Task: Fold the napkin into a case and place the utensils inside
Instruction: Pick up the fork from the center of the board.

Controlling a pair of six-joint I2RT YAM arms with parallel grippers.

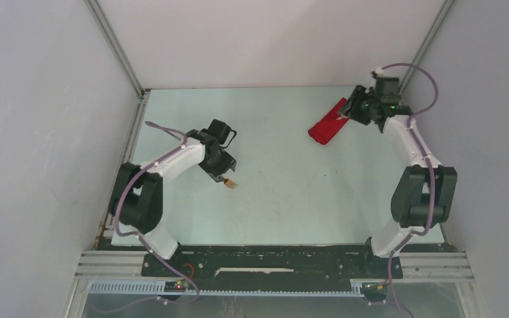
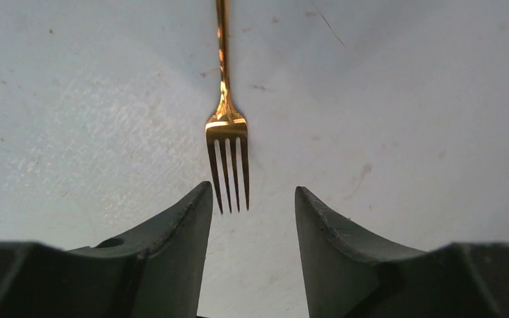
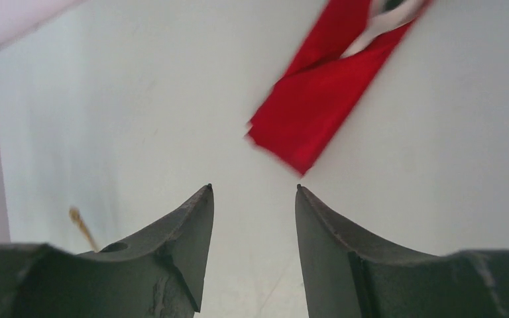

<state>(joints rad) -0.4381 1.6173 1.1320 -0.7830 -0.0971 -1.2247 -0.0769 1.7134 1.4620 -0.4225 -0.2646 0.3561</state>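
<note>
1. The desk is pale green-white, with grey walls round it and both arm bases at its near edge.
2. The napkin lies flat on the far right part of the desk, folded into a narrow red strip. It runs aslant, with its lower end pointing towards the desk's middle.
3. The right hand is at the far right of the desk, over the upper end of the napkin. In the right wrist view its two dark fingers stand spread with only bare desk between them, and the red cloth lies beyond their tips, untouched.
4. A pale streak crosses the top of the cloth in that view. It is too blurred to tell what it is.
5. The fork lies on the left half of the desk, a slim golden-brown one, well apart from the napkin.
6. The left hand is low over the desk's left half, just at the fork. Its fingers are spread and pinch nothing. The tines point at the gap and their tips reach just in between the fingertips, with space on either side.
</note>
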